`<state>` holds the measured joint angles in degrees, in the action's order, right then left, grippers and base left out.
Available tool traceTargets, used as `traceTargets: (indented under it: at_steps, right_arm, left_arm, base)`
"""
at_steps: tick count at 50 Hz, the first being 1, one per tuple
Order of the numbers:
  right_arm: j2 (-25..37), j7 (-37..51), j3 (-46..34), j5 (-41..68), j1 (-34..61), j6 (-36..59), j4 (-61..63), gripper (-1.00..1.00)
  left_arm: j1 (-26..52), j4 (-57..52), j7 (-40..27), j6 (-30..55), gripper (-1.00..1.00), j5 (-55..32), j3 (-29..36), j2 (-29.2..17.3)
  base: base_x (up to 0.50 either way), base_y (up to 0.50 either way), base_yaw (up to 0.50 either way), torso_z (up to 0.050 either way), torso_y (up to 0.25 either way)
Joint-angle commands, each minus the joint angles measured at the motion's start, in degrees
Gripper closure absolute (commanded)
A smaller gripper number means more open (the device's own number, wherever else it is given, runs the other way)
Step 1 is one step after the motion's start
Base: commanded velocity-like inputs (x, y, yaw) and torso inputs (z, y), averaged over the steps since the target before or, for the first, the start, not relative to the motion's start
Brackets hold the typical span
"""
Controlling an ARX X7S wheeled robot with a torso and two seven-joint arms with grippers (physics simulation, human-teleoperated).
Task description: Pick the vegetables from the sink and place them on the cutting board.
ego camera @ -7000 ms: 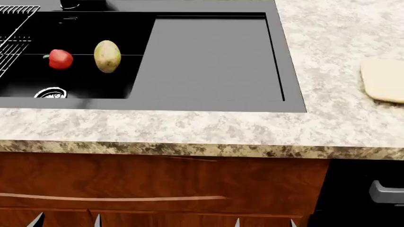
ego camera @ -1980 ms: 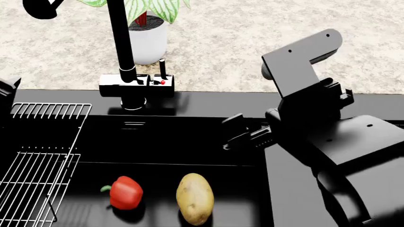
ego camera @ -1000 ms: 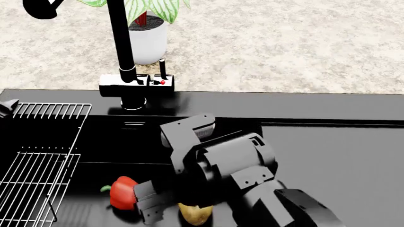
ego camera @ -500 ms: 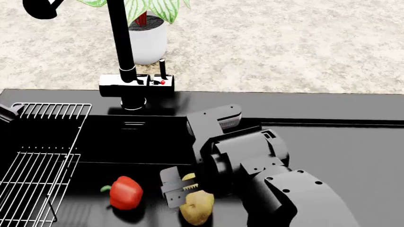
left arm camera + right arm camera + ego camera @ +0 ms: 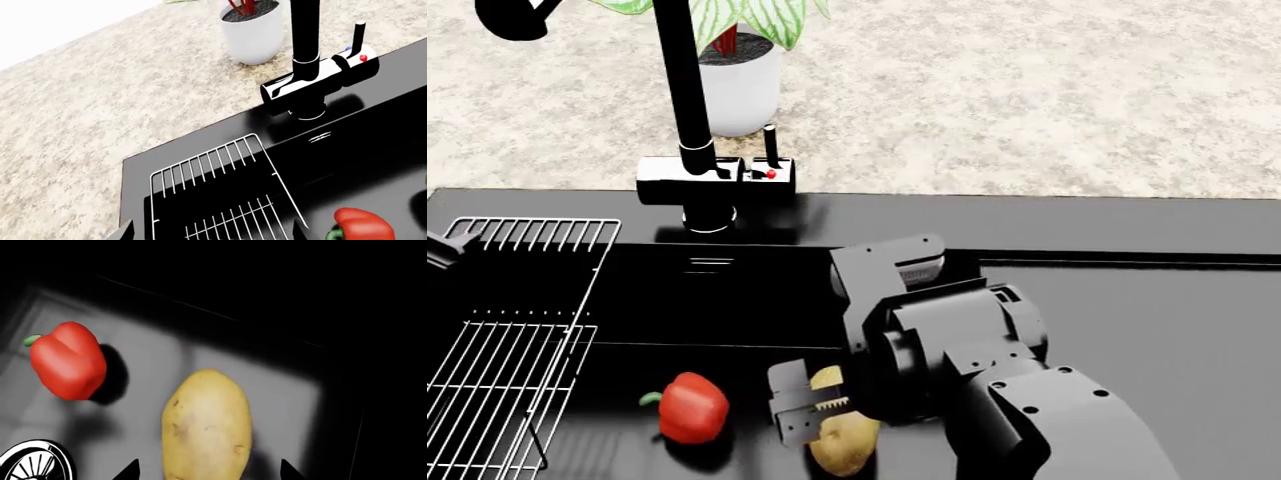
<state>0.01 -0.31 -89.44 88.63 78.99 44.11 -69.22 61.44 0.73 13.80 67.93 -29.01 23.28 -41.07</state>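
Right gripper [image 5: 814, 415] is down in the sink [image 5: 627, 300] and hangs over the potato [image 5: 843, 438], jaws wide, straddling it, not closed. Bell pepper [image 5: 693, 407] lies untouched just beside it. Left gripper barely in view. Cutting board not visible. Grasp looks imminent.

I can read no text, label, brand, number or sign anywhere in my views: nothing is printed on the faucet [image 5: 687, 120], the sink [image 5: 747, 300], the wire rack [image 5: 220, 200] or the worktop [image 5: 1028, 100].
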Motion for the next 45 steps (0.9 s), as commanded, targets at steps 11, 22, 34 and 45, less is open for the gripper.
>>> traceTargets:
  at_steps: [11,22,34,45]
  right_arm:
    - [0.0,-0.5,-0.4,0.1,0.7,-2.0,0.8,-1.00]
    - [0.0,0.1,-0.3,0.0,0.9,-2.0,1.7,-1.00]
    - [0.0,0.6,-0.4,-2.8,3.9,-2.6,4.6,1.00]
    - [0.0,0.9,0.1,-2.6,9.9,-0.7,8.2,1.00]
  left_arm:
    - [-1.3,-2.0,2.2,-2.2,-1.00,-1.7,-1.5,-2.3]
    - [-0.1,0.0,-1.2,-2.0,-1.00,-0.1,-0.1,2.8]
    - [-0.9,-1.7,-0.4,-1.4,-1.00,-1.4,-1.6,0.3]
    - [-2.2,-4.0,0.3,-0.7,-1.00,-3.1,-3.8,-2.6]
  base:
    - [0.00,0.00,0.00,0.020,-0.225]
    - [0.00,0.00,0.00,0.022,-0.230]
    - [0.00,0.00,0.00,0.001,-0.005]
    - [0.00,0.00,0.00,0.000,0.000]
